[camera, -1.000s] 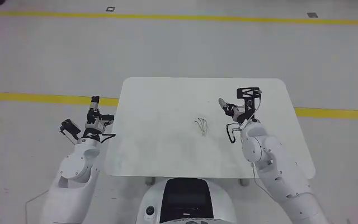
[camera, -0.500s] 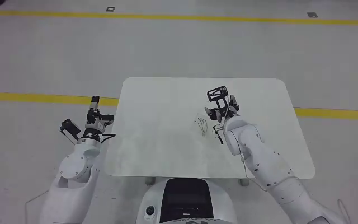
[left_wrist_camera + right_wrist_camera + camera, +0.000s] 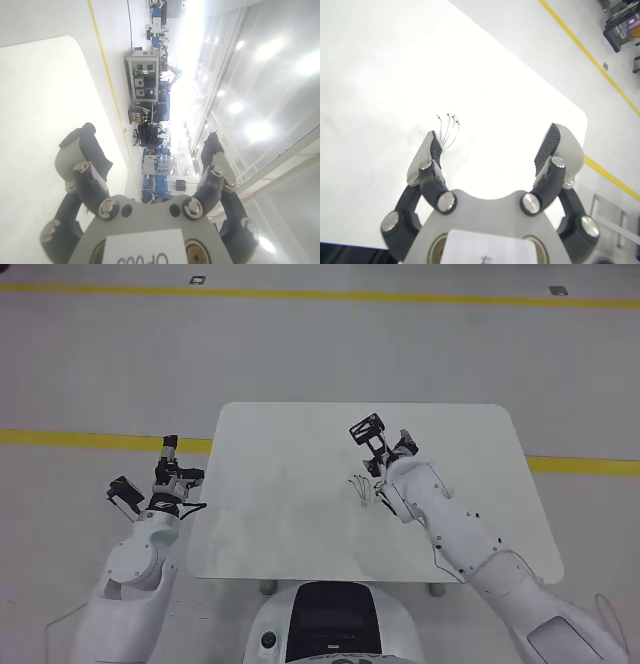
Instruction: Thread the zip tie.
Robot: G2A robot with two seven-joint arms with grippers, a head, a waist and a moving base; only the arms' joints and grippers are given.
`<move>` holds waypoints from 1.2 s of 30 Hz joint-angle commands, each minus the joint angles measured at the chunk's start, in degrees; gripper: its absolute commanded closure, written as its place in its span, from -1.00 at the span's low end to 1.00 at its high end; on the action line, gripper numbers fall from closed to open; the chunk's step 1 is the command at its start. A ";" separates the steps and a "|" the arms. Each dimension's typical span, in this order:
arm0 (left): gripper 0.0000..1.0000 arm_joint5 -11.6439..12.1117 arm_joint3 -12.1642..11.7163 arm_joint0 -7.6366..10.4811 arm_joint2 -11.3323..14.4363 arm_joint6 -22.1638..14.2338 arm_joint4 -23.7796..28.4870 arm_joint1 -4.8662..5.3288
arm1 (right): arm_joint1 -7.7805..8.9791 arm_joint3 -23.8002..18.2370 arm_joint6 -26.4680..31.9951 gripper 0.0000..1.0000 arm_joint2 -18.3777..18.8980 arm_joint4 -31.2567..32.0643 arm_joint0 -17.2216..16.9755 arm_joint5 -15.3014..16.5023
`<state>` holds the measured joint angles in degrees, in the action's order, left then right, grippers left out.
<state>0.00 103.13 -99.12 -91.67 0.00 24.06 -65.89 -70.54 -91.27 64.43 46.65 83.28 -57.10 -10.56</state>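
Several thin zip ties (image 3: 360, 488) lie fanned out in a small bunch near the middle of the white table (image 3: 290, 444). My right gripper (image 3: 385, 462) hangs just to their right, open and holding nothing. In the right wrist view the zip ties (image 3: 448, 130) lie on the table (image 3: 395, 62) beside one finger (image 3: 433, 147) of the open gripper (image 3: 492, 130), partly hidden behind it. My left gripper (image 3: 172, 459) sits off the table's left edge. It is open and empty in its own view (image 3: 148, 132), pointing out over the room.
The table's rounded far corner (image 3: 580, 117) and edge lie close beyond the right gripper. A yellow floor line (image 3: 100, 440) runs behind the table. Bare tabletop (image 3: 37, 100) stretches beside the left gripper.
My right gripper has turned and shifted a little left, to just beside the zip ties. The left arm and the zip ties have not moved.
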 commanded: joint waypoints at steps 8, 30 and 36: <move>-1.00 0.00 0.00 0.00 0.00 0.00 0.00 0.00 | -4.58 12.80 10.90 -1.00 -6.57 -7.26 9.24 -0.44; -1.00 0.00 0.00 0.00 0.00 0.00 0.00 0.00 | -9.34 28.13 12.60 -1.00 -6.45 -30.07 15.09 2.88; -1.00 0.00 0.00 0.00 0.00 0.00 0.00 0.00 | -9.88 29.30 10.67 -1.00 -6.71 -30.79 15.84 2.82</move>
<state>0.00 103.13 -99.12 -91.67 0.00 24.06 -65.89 -80.44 -61.93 74.94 39.93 52.46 -41.24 -7.75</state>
